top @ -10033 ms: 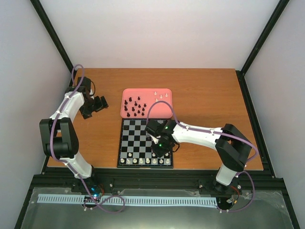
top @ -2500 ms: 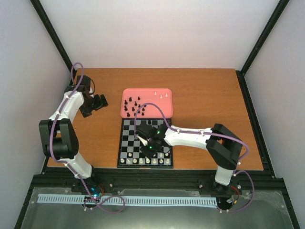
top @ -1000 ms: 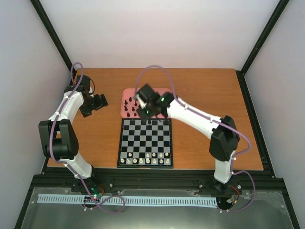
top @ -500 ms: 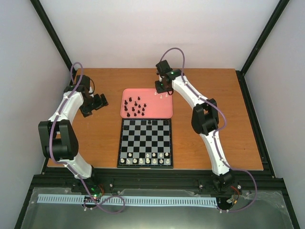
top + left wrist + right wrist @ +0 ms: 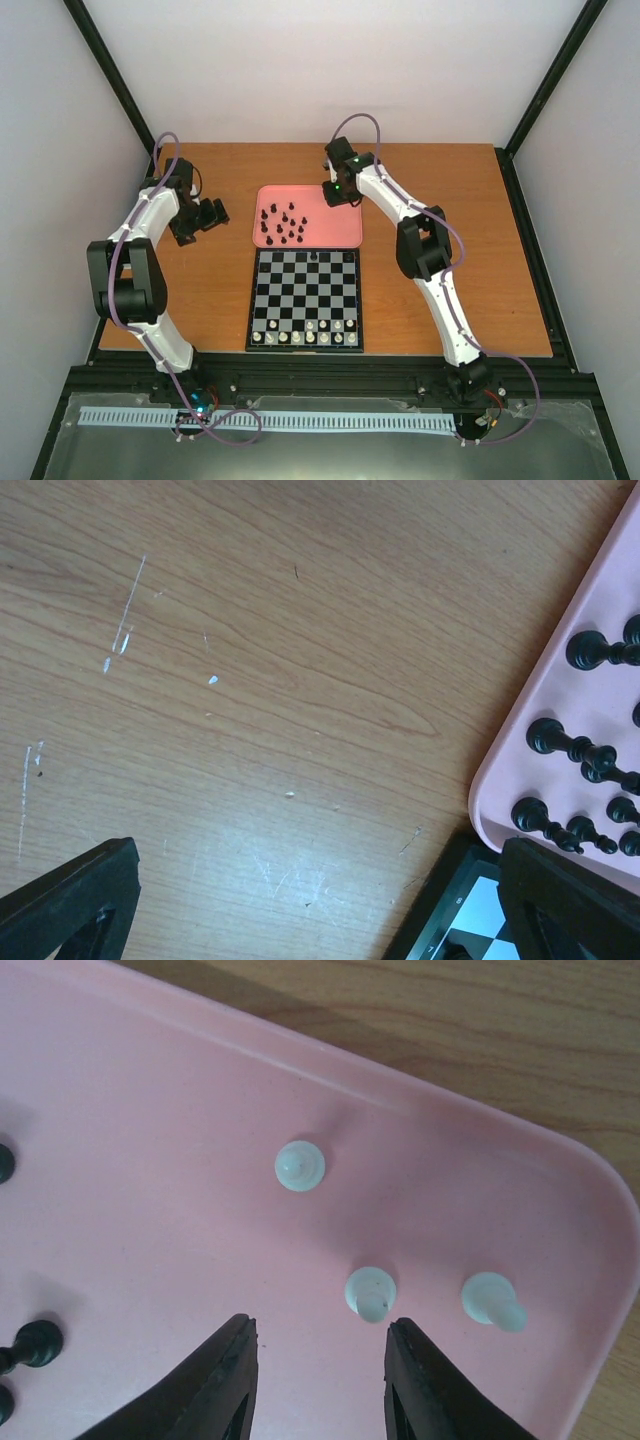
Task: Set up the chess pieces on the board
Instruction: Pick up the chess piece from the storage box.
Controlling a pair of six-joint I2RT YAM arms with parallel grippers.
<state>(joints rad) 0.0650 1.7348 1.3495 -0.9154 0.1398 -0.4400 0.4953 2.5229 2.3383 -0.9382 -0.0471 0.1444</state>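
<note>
A: Right gripper (image 5: 337,192)?
B: Over the far right corner of the pink tray (image 5: 345,238), pointing down at three white pieces (image 5: 370,1292) sitting there. Fingers (image 5: 225,1380) apart, nothing held. Middle piece just beside the right-hand finger, inside the gap.
A: Purpose?
B: Probably lining up a pick. Only a moderate gap, likely because the pieces sit close and a wider spread could knock a neighbour.
A: Left gripper (image 5: 315,855)?
B: Over bare table (image 5: 250,630) just left of the tray, jaws spread wide, empty. Looks parked clear of the working arm.
A: Board (image 5: 290,290)?
B: Right at the tray's near edge. White back row (image 5: 305,338) filled on the side farthest from the tray, a few white pawns (image 5: 312,326) in front, two black pieces (image 5: 313,257) on the row nearest the tray.
A: Other black pieces (image 5: 283,222)?
B: Clustered in the tray's left half, awaiting transfer.
A: Risk?
B: Tipping a tiny piece if closing off-centre.
</note>
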